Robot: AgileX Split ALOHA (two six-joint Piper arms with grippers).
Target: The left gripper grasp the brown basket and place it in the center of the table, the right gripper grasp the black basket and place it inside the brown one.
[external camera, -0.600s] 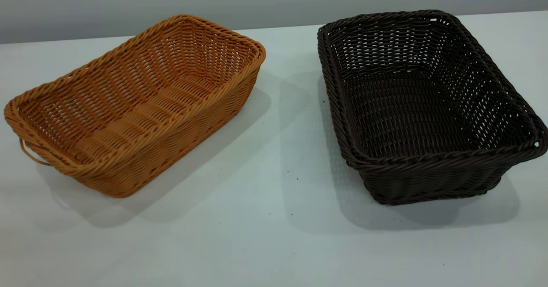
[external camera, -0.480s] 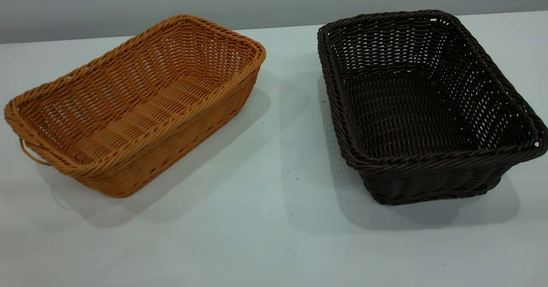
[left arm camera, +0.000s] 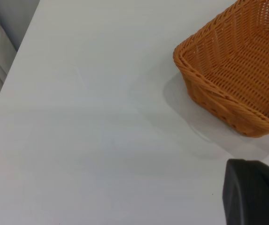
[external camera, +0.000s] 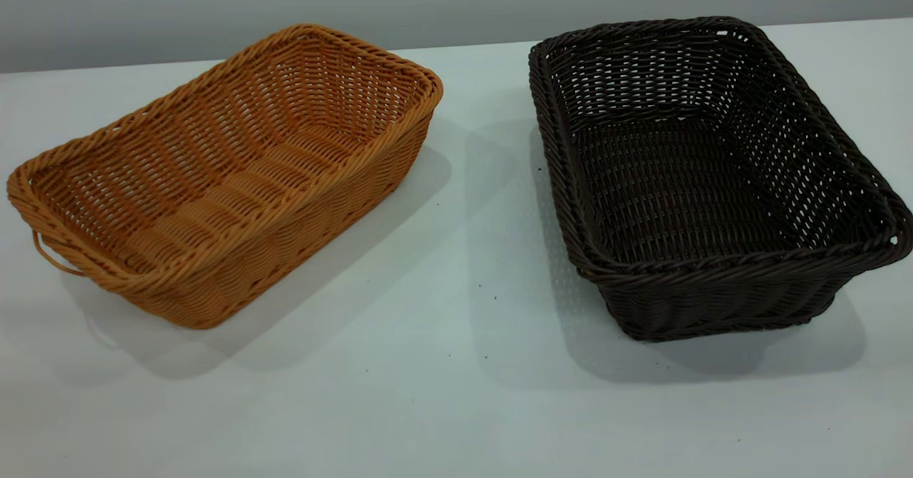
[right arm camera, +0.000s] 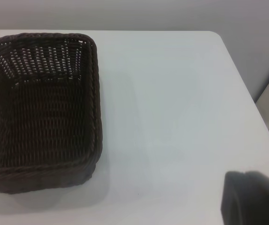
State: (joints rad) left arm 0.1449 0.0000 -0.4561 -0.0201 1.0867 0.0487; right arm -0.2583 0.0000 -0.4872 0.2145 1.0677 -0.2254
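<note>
Wicker brown basket (external camera: 228, 178) is sitting on the table (external camera: 456, 392) at left, long axis running near-left to far-right, loop end pointing near-left. Black basket (external camera: 706, 171) is sitting at right, well apart, long axis running near to far. Left gripper (left arm camera: 254, 192) and right gripper (right arm camera: 251, 197) are showing only as dark edges in wrist views; can't tell finger state.

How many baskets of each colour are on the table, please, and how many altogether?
Orange-tan: 1, the brown basket, empty.
Near-black: 1, the black basket, empty.
Total: 2 baskets, standing apart on the table, neither inside the other.
</note>
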